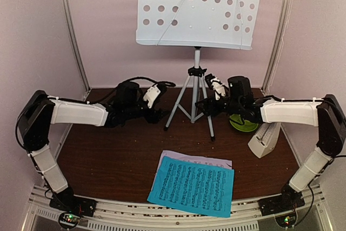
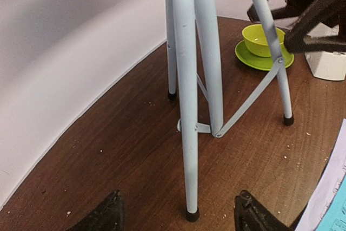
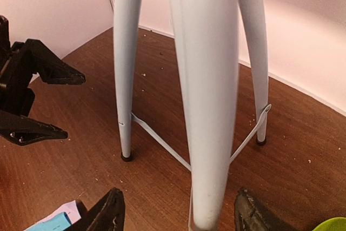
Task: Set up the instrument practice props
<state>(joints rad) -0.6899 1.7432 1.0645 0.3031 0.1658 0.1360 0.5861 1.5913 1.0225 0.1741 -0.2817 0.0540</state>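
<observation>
The left gripper (image 2: 179, 210) is spread wide and holds nothing. One grey leg (image 2: 186, 106) of the music stand (image 1: 197, 9) rises between its fingertips. The right gripper (image 3: 178, 212) is also open and empty, straddling another leg (image 3: 208, 106). Metronome (image 1: 265, 140) beside the right forearm; sheets (image 1: 192, 185) on the near side of both.

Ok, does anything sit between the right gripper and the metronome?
Yes. The lime-green cup and saucer sit on the table between the right gripper and the metronome, partly under that arm's wrist.
</observation>
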